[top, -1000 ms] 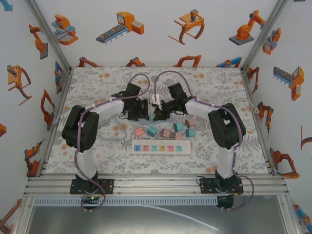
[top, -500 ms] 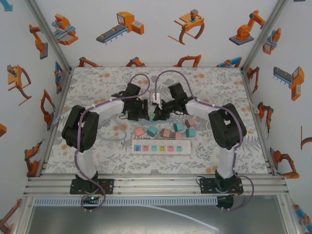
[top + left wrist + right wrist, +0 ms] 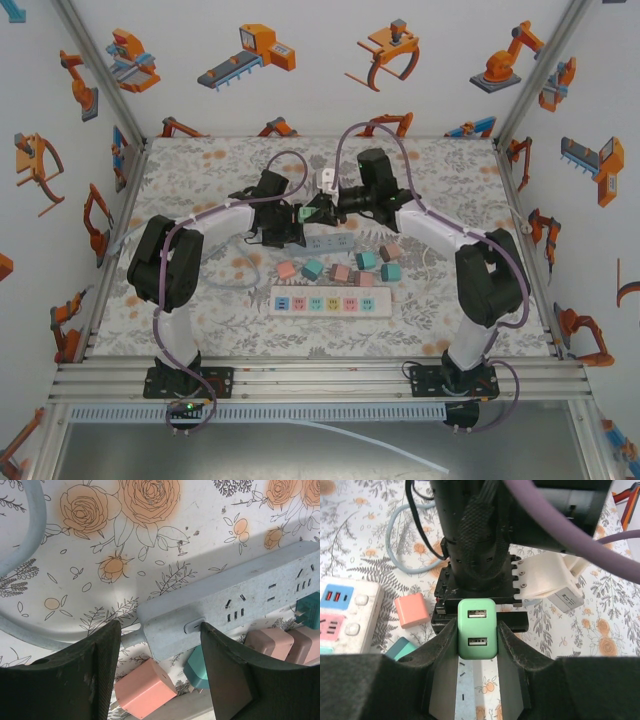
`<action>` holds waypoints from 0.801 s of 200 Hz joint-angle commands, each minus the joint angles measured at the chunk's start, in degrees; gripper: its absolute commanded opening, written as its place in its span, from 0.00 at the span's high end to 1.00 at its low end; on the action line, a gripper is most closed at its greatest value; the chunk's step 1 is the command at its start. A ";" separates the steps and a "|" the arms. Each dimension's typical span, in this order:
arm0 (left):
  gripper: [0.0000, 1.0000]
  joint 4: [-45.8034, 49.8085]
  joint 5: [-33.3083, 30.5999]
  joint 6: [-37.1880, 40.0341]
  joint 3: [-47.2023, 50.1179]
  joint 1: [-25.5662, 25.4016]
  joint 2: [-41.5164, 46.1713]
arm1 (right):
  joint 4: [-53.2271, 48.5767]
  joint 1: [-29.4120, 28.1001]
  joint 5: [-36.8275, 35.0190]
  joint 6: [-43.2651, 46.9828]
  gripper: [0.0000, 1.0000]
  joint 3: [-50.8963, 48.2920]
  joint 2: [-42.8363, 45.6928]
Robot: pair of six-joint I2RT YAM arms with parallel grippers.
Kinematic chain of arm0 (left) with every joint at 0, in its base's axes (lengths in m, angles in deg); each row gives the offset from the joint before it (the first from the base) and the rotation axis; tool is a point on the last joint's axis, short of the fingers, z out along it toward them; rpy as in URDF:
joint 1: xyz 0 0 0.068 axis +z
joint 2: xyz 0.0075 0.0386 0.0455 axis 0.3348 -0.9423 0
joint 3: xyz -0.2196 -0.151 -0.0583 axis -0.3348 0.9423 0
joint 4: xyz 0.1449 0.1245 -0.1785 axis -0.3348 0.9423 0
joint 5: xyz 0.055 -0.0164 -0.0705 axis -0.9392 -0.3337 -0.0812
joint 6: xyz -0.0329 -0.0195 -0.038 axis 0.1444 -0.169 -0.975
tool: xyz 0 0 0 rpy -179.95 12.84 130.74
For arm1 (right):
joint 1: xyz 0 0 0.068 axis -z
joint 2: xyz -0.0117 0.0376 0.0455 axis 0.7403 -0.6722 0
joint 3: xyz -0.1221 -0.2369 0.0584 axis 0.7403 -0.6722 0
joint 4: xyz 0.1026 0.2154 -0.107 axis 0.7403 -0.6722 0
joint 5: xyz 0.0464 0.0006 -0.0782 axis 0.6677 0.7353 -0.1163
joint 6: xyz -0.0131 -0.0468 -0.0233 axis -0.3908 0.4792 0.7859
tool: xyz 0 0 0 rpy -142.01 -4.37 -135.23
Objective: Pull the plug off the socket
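- Clearly, the right gripper (image 3: 476, 641) is clamped on the mint-green two-port plastic plug (image 3: 476, 620), which is lifted and apparently out of its socket.
- The left gripper (image 3: 159, 635) stands wide, straddling the end of the pale blue-grey power strip (image 3: 235, 600) beneath it.
- The strip's long axis runs rightward from the left gripper.

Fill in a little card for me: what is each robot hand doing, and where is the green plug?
Right gripper: shut on the green plug
Green plug: out of any socket, held up above the table
Left gripper: open, fingers on either side of the pale blue power strip at its end
Loose plugs: lying between that strip and the white power strip
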State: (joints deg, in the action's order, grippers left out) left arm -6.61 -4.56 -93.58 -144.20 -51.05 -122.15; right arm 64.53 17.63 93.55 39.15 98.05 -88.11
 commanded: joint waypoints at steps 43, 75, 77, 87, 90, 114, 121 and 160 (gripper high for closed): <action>0.35 5.92 -2.62 2.95 -0.57 -0.07 0.53 | 13.92 0.86 -20.17 -38.49 1.00 -4.56 8.53; 0.33 6.55 -0.68 3.87 -4.94 0.18 3.22 | 11.15 0.76 -32.24 -53.44 1.00 -7.23 14.34; 0.33 6.49 -0.53 3.94 -5.16 0.17 3.40 | 10.84 0.71 -33.23 -54.55 1.00 -7.39 14.75; 0.33 6.28 -0.07 4.24 -5.95 0.37 4.59 | 8.70 0.70 -37.81 -60.38 1.00 -8.11 16.37; 0.32 6.19 0.00 4.32 -6.15 0.45 5.09 | 7.97 0.69 -39.15 -61.74 1.00 -8.33 16.88; 0.32 4.94 0.93 5.29 -6.07 0.88 9.55 | -0.51 0.69 -48.72 -72.68 1.00 -9.20 20.45; 0.32 4.42 1.60 5.94 -5.54 0.92 11.26 | -2.81 0.69 -50.86 -75.92 1.00 -9.71 21.42; 0.29 -1.15 9.97 12.46 1.34 0.93 23.69 | -3.61 -1.29 -58.01 -89.13 1.00 -17.44 26.57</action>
State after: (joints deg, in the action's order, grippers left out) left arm -4.45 -1.48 -86.98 -146.75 -50.11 -105.98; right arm 63.79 18.07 44.27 -37.07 84.76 -64.38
